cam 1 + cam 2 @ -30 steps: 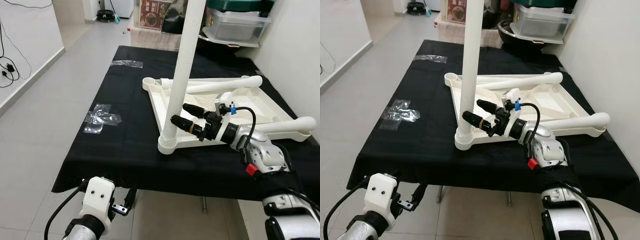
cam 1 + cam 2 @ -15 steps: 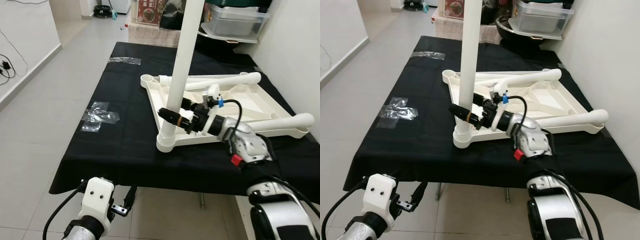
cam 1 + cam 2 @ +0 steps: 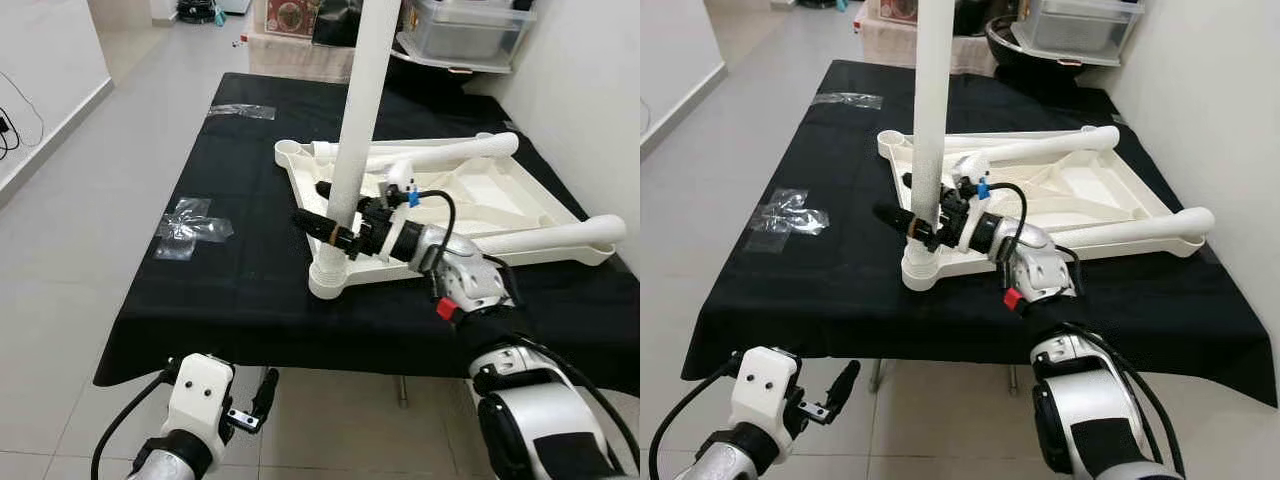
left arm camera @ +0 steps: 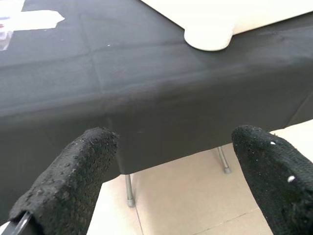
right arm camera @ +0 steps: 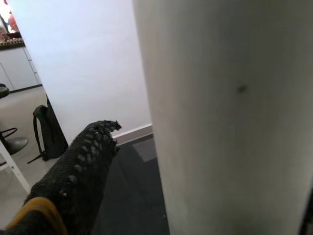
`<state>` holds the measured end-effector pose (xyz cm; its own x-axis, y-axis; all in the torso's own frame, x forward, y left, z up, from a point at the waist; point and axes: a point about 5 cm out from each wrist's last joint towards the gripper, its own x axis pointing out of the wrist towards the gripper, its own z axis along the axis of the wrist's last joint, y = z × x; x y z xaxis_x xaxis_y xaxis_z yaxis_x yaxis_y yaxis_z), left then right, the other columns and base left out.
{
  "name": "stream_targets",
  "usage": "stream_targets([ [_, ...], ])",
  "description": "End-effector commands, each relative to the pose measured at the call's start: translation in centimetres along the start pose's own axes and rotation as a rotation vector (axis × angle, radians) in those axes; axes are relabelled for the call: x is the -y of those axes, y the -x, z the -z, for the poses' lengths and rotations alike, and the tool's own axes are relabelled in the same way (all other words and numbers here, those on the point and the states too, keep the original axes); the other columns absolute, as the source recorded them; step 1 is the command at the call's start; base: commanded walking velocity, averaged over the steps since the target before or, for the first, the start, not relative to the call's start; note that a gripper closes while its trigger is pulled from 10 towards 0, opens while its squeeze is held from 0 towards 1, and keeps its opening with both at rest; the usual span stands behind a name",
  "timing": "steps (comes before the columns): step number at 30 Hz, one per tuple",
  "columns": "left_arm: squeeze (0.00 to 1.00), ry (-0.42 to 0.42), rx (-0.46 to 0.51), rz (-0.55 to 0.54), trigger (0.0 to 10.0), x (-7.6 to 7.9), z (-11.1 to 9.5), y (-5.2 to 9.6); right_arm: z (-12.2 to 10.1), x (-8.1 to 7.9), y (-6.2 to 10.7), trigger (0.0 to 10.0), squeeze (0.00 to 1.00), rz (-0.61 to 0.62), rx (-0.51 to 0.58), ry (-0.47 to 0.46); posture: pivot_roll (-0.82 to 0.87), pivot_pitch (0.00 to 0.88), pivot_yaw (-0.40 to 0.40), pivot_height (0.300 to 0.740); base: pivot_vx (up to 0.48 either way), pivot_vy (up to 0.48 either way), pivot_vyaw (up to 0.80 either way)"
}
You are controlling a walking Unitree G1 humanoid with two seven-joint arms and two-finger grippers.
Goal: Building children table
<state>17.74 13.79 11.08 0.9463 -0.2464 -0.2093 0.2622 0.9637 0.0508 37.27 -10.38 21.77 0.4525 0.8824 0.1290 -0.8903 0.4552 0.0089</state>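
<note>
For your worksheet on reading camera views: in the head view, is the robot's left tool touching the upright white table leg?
No. The left tool hangs below the table edge, while the right tool straddles the upright white table leg.

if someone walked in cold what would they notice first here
A tall white leg stands upright at the near corner of an upturned white tabletop on a black cloth. The right gripper reaches in with its fingers on either side of that leg. Crumpled clear tape lies on the cloth's left side.
</note>
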Motion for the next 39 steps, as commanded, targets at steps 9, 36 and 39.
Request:
stream_targets([
  [9, 0.00, -0.004, -0.008, 0.007, 10.0, 0.2, 0.0, 0.1, 0.8, -0.3, -0.2, 0.0, 0.00, 0.027, 0.005, 0.001, 0.13, 0.132, -0.133, 0.740, 0.000, 0.000, 0.00],
  [36, 0.00, -0.023, -0.010, 0.021, 10.0, 0.2, 0.2, -0.1, 4.0, -2.0, 2.5, 0.0, 0.00, 1.394, -0.045, -0.059, 0.13, 0.084, -0.134, 0.740, 0.000, 0.000, 0.00],
  [39, 0.00, -0.023, -0.010, 0.021, 10.0, 0.3, 0.2, -0.1, 3.9, -2.5, 1.7, 0.0, 0.00, 1.404, -0.048, -0.091, 0.13, 0.083, -0.133, 0.740, 0.000, 0.000, 0.00],
])
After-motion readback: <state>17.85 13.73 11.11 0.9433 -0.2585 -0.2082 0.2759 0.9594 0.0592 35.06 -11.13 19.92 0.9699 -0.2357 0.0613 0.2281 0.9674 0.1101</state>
